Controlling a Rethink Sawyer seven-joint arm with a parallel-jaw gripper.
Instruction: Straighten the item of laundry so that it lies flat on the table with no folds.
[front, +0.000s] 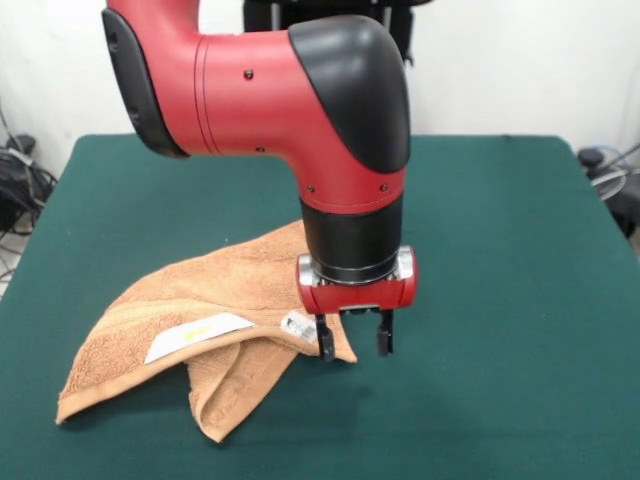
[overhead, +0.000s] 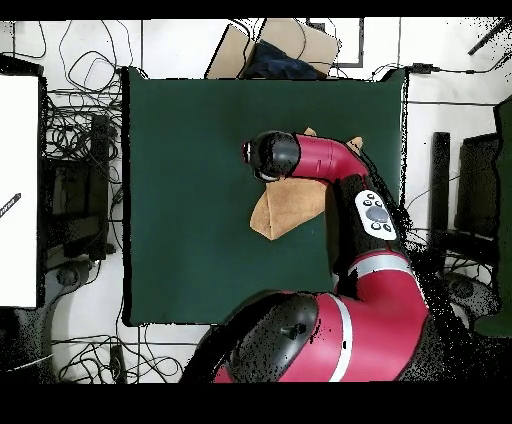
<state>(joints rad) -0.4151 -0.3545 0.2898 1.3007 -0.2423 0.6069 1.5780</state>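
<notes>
The peach-orange towel (front: 215, 300) lies crumpled on the green table (front: 500, 250), left of centre in the front view. It is folded over itself, with a front flap turned under. A long white tag (front: 200, 335) and a small tag (front: 297, 325) show on its near edge. My gripper (front: 354, 345) points straight down at the towel's right corner, low over the cloth. It is open, and one finger (front: 325, 345) stands at the corner's edge. In the overhead view the arm covers the gripper and part of the towel (overhead: 290, 212).
The table (overhead: 190, 200) stretches wide on one side of the towel. Cables (overhead: 80, 130) and a white surface (overhead: 18, 190) lie beyond one side. A cardboard box (overhead: 270, 45) sits past the far edge. My arm's elbow (overhead: 275, 155) hangs over the table's middle.
</notes>
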